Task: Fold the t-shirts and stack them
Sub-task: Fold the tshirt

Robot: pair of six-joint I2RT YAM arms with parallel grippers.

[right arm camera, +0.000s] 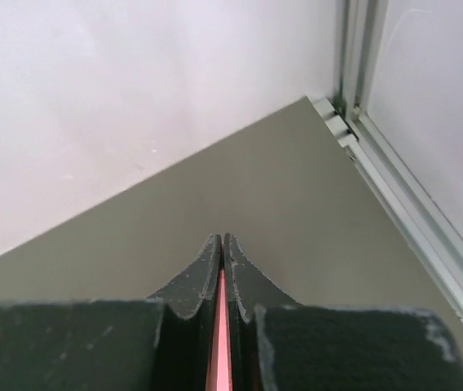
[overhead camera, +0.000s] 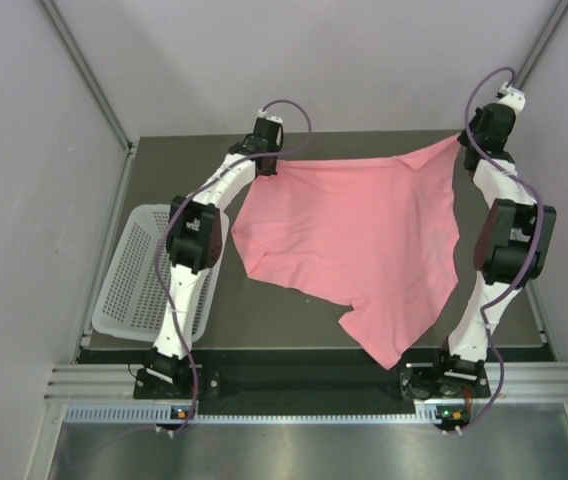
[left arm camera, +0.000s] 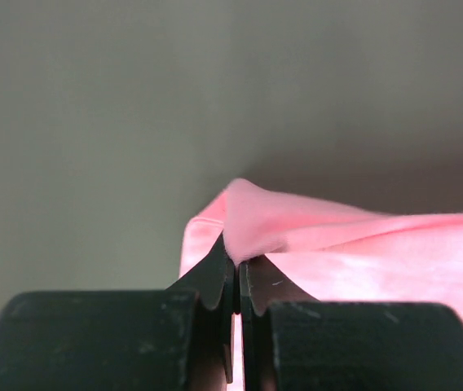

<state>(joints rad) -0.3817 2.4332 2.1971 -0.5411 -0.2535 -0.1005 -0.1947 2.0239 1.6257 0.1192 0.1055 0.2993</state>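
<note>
Though soft and thin, salmon-pink t-shirt (overhead camera: 349, 240) stretched between left pincer (left arm camera: 235, 259) and right pincer (right arm camera: 222, 244), both pinching it.

Robotics lab cell is suggested: desk (overhead camera: 264, 315) boxed in by white panels (overhead camera: 24, 200) & alu. rails (overhead camera: 86, 70), left arm (overhead camera: 189, 260), right arm (overhead camera: 509, 240) bolted on.

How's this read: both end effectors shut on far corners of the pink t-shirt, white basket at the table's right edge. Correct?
Not quite: the white basket sits at the left edge of the table, as the top external view shows. The rest stands: the left end effector and the right end effector are each shut on a far corner of the pink t-shirt.
</note>
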